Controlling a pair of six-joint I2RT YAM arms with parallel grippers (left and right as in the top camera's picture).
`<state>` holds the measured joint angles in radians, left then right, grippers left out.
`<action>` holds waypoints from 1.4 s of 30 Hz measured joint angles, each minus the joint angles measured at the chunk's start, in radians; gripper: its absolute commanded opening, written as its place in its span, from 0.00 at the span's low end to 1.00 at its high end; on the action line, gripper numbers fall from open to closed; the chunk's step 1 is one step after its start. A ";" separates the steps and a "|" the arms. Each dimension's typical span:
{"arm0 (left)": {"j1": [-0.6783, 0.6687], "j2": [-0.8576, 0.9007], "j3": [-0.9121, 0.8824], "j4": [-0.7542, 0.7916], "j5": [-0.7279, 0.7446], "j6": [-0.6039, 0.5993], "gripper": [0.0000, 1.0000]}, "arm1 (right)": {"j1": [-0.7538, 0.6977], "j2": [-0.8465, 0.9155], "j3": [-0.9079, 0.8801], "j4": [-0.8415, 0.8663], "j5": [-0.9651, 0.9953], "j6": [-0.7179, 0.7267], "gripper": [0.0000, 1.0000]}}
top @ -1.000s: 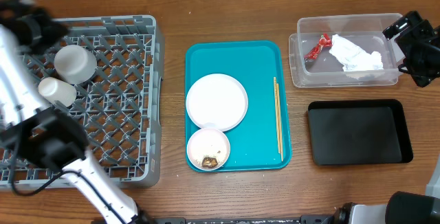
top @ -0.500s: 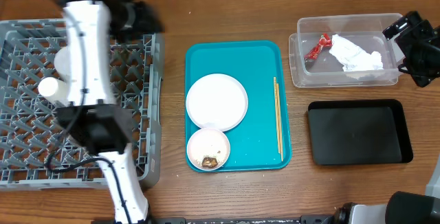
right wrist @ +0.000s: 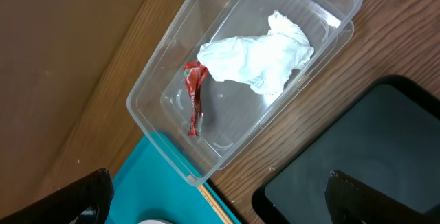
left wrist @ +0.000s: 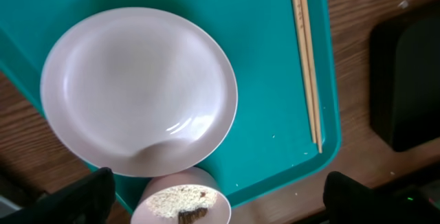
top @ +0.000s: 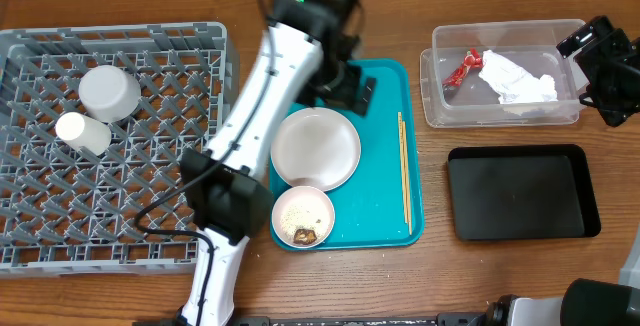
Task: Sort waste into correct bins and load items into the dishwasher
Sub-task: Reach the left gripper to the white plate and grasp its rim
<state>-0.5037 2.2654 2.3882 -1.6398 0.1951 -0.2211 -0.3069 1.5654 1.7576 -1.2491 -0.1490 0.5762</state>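
Observation:
My left gripper [top: 348, 84] hangs open over the far end of the teal tray [top: 385, 206], above the white plate [top: 315, 148]. In the left wrist view its fingers [left wrist: 75, 196] stand wide apart, with the plate [left wrist: 137, 90] and the bowl [left wrist: 182, 200] of rice and a brown lump below. A white bowl [top: 108, 92] and a small cup [top: 82, 133] sit in the grey rack [top: 120, 34]. The red wrapper [right wrist: 196, 97] and white napkin [right wrist: 261, 59] lie in the clear tub [top: 500, 28]. My right gripper [top: 605, 71] is open beside the tub and holds nothing.
A pair of chopsticks [top: 404, 181] lies along the right side of the teal tray. The shallow black tray [top: 522, 192] sits below the clear tub with nothing in it. The left arm stretches across the gap between rack and teal tray.
My left arm has swung rightward from over the rack to above the teal tray. The bowl and cup stay in the rack. The right arm has not moved.

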 measured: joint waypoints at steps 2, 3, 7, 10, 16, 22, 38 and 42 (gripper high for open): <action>-0.037 0.000 -0.048 0.034 -0.019 -0.045 0.79 | 0.000 0.000 0.000 0.001 0.000 0.000 1.00; -0.058 0.000 -0.080 0.058 -0.028 -0.075 0.61 | 0.000 0.000 0.000 0.000 0.000 0.000 1.00; -0.112 0.000 -0.193 0.146 -0.047 -0.166 0.41 | 0.000 0.000 0.000 0.000 0.000 -0.001 1.00; -0.145 0.000 -0.298 0.228 -0.054 -0.237 0.41 | 0.000 0.000 0.000 0.001 0.000 0.000 1.00; -0.177 0.000 -0.431 0.319 -0.096 -0.314 0.42 | 0.000 0.000 0.000 0.000 0.000 0.000 1.00; -0.177 0.000 -0.517 0.374 -0.153 -0.357 0.27 | 0.000 0.000 0.000 0.000 0.000 0.000 1.00; -0.177 0.000 -0.588 0.592 -0.193 -0.376 0.24 | 0.000 0.000 0.000 0.001 0.000 0.000 1.00; -0.177 0.000 -0.589 0.594 -0.216 -0.378 0.11 | 0.000 0.000 0.000 0.001 0.000 0.000 1.00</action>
<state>-0.6811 2.2654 1.7992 -1.0462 -0.0212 -0.5995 -0.3069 1.5654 1.7576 -1.2484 -0.1490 0.5758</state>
